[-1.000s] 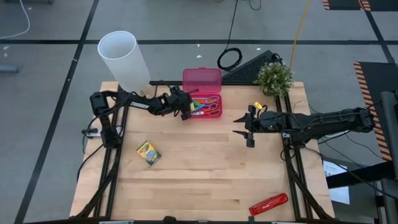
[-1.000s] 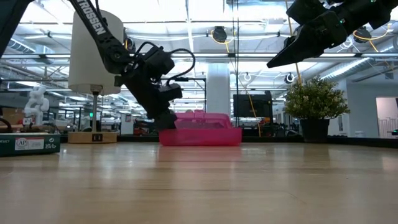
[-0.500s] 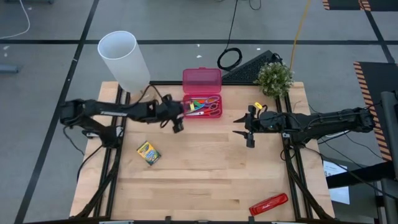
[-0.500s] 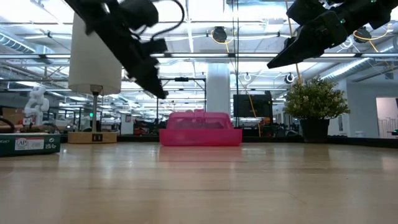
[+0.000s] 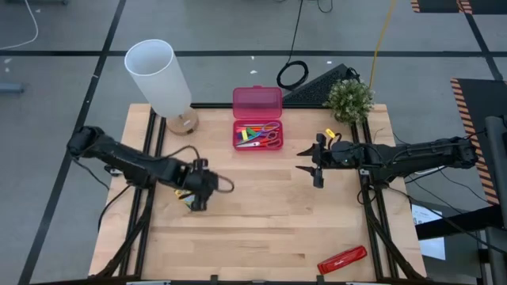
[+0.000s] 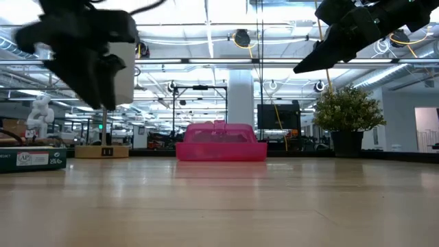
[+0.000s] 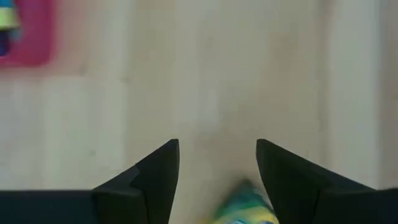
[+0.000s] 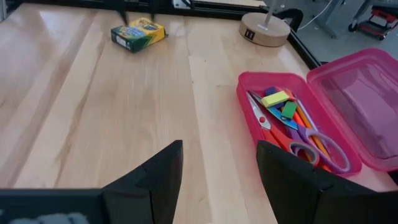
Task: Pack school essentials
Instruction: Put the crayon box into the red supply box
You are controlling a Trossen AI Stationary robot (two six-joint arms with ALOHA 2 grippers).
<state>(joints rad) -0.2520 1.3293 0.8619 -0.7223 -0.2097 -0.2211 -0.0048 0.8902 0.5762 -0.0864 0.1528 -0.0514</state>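
Two tools noted. Left tool (image 5: 198, 198) hangs directly over the crayon box (image 5: 187, 192) on the worktop (image 5: 261, 222), fingers (image 7: 155, 171) spread apart, the box's end showing between them. Right tool (image 5: 310, 168) is raised, fingers apart, the open pink case (image 5: 257, 104) well ahead of it; scissors (image 8: 320, 149), pencils and small coloured pieces lie inside.

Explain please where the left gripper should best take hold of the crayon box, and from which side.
Probably from straight above, across the two long sides. The crayon box lies flat on the table, so its sides are free. The left gripper is open and above it, with the box's end between its fingers.
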